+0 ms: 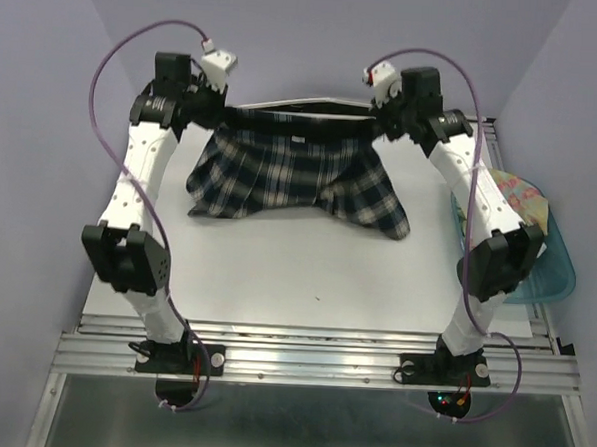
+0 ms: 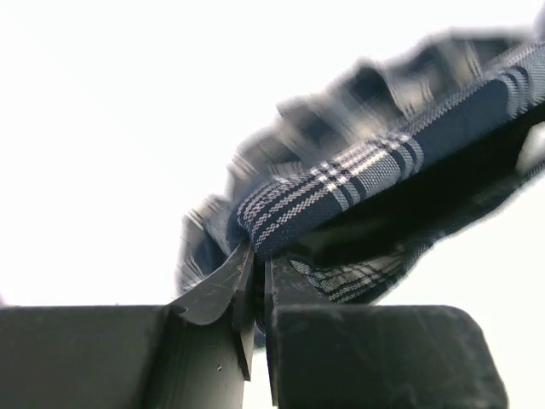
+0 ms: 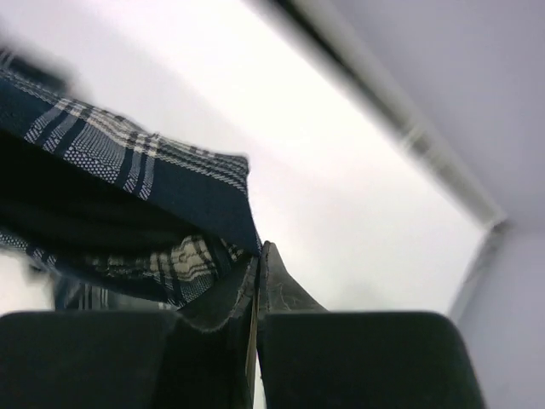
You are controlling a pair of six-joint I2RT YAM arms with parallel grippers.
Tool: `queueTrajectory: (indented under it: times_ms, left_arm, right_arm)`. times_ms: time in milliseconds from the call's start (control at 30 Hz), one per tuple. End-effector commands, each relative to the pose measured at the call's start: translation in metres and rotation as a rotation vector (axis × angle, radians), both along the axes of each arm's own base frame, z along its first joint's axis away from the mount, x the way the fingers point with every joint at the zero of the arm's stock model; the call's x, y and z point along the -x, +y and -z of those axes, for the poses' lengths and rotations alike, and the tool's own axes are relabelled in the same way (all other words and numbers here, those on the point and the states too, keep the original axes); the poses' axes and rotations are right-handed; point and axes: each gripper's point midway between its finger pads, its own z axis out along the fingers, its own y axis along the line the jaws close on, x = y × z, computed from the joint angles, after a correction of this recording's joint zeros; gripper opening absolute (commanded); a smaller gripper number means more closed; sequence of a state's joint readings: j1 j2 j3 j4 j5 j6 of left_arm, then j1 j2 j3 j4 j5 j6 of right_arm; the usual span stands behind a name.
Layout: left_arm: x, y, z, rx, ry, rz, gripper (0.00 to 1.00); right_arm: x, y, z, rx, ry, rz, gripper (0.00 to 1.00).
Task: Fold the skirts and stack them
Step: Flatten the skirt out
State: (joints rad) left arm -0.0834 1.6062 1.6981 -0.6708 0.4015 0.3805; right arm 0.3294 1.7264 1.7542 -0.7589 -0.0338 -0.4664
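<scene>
Left gripper and right gripper each pinch the unfolded plaid skirt at its far waistband; the floral skirt lies in the bin, right.

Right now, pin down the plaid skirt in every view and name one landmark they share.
Top external: plaid skirt spread across the far middle of the white table.
Left wrist: centre to upper right, its edge pinched in the left pincer.
Right wrist: left side, its corner pinched in the right pincer.
Shared landmark: the white table beneath.
</scene>
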Motion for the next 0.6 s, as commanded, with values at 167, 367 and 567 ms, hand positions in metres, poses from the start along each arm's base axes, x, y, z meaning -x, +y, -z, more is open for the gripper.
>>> queueTrajectory:
  times_ms: [167, 367, 567]
  left_arm:
    - [-0.139, 0.064, -0.253, 0.017, -0.786, -0.389, 0.0]
    - [-0.09, 0.069, -0.28, 0.035, -1.073, -0.368, 0.0]
    - [-0.058, 0.036, -0.102, -0.084, -0.664, -0.091, 0.0]
  right_arm:
    - [-0.143, -0.069, -0.252, 0.079, -0.865, 0.396, 0.01]
    - [-0.075, -0.069, -0.316, -0.071, -1.063, 0.325, 0.01]
    - [-0.042, -0.043, -0.132, 0.093, -0.593, 0.053, 0.01]
